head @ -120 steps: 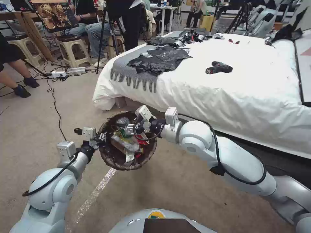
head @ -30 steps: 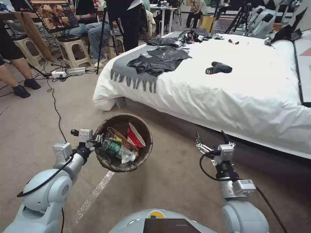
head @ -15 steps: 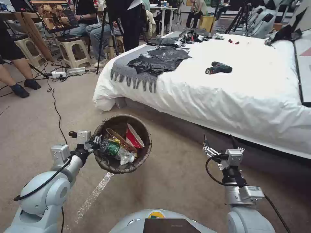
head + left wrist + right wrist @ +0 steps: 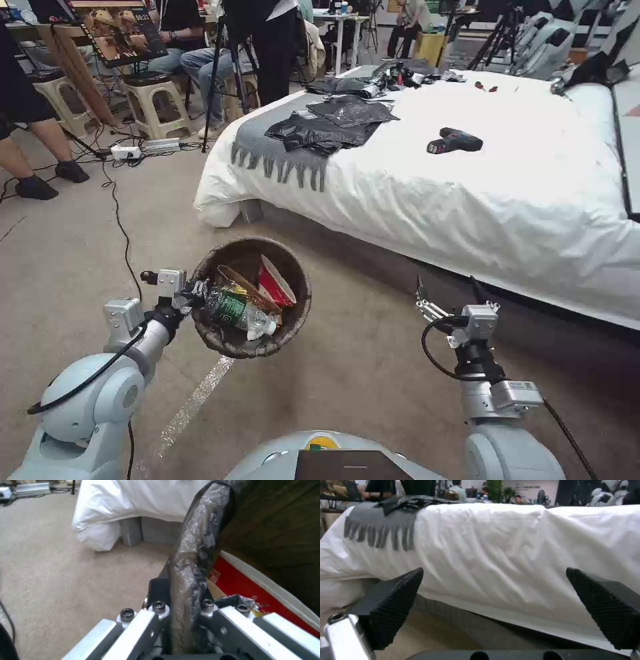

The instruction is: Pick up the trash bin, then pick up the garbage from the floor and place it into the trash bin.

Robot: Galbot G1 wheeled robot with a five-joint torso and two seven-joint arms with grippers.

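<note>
My left gripper (image 4: 195,291) is clamped on the near rim of the trash bin (image 4: 293,313), one finger outside and one inside the bag-lined edge, as the left wrist view shows with the crinkled liner (image 4: 193,555) pinched between the metal fingers (image 4: 146,620); the left arm reaches forward from the shoulder, elbow low, forearm angled up toward the bin; the bin hangs off the floor at the end of that arm, its mouth tilted toward my head camera; inside it I see the garbage (image 4: 243,303): a crushed bottle with a green label (image 4: 237,310) lying just beside the gripper, a brown paper piece (image 4: 243,283), and a red-and-white paper cup (image 4: 273,280) leaning against the far wall; my right gripper (image 4: 445,299) stands well apart to the right, forearm upright, fingers spread wide and holding nothing, pointed at the side of the bed (image 4: 467,193); the right wrist view shows both black pads (image 4: 393,605) far apart with the white sheet (image 4: 493,555) between them.
</note>
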